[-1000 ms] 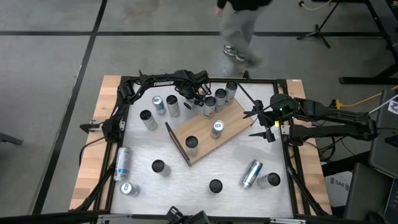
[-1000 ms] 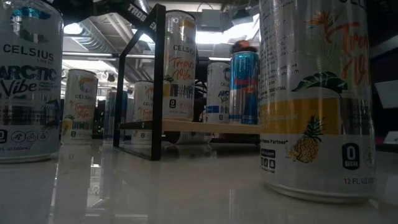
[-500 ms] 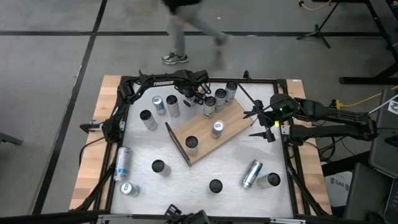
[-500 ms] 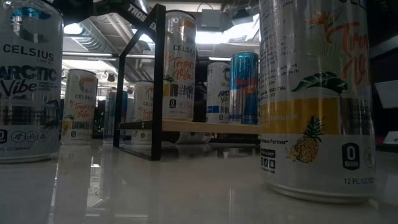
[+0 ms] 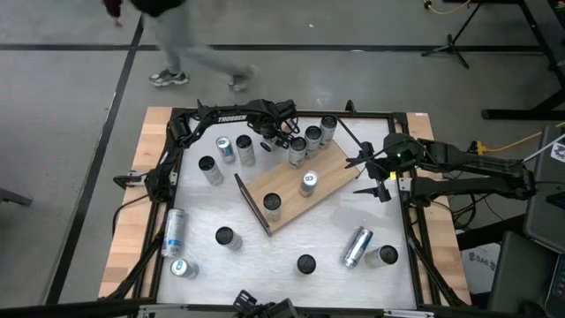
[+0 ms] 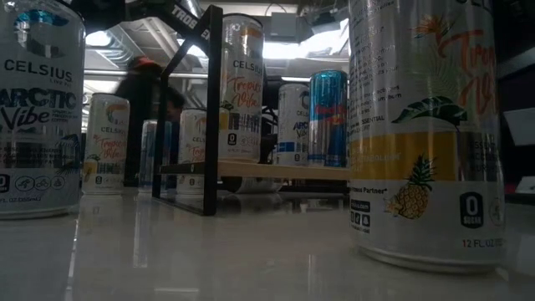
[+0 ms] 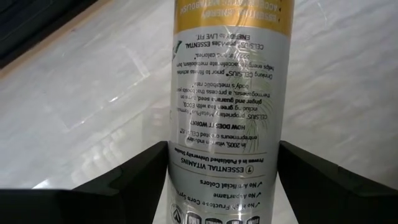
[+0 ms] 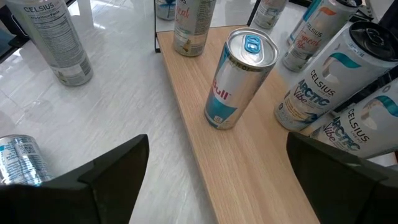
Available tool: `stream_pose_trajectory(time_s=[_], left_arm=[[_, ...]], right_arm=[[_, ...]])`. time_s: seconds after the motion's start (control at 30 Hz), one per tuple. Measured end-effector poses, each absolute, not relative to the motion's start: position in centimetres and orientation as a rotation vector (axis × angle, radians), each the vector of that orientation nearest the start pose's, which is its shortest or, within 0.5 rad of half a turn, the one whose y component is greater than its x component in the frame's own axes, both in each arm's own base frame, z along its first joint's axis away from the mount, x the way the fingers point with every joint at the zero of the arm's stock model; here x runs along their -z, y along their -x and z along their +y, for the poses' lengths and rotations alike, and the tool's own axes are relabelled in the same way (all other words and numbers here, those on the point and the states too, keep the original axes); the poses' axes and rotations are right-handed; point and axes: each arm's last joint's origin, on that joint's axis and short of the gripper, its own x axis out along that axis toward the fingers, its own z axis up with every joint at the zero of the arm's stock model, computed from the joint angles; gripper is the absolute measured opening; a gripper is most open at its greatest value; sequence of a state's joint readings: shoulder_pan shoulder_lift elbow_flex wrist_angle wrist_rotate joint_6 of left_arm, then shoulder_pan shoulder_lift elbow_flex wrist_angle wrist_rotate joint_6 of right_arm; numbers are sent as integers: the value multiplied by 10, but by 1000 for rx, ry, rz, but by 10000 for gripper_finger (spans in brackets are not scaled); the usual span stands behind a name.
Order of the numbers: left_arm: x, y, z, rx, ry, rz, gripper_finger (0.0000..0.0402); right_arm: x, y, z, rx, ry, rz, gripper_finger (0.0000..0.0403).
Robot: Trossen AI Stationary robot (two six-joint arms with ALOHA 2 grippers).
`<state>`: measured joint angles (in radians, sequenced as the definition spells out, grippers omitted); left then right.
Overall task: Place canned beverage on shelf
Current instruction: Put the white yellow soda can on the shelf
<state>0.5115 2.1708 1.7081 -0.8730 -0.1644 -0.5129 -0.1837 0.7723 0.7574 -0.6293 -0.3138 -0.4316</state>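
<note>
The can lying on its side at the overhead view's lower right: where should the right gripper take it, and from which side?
Take the lying can across mid-body, the open right gripper coming straight down, fingers square to its long axis. Its left flank looks free; the right one lies close to an upright can.

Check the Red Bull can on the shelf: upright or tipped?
Upright. The Red Bull can stands on its base on the shelf, its top and pull tab facing up; the high view shows its round top.
</note>
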Motion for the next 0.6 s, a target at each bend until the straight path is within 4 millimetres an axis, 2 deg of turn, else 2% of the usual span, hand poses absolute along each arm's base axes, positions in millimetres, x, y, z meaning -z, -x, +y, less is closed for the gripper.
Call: stream_pose_trajectory(time_s=[0.6], left_arm=[[-158,-382,220,-903,659,1200,281]], right_arm=[[-287,-152,-19,-258,259,584,370]])
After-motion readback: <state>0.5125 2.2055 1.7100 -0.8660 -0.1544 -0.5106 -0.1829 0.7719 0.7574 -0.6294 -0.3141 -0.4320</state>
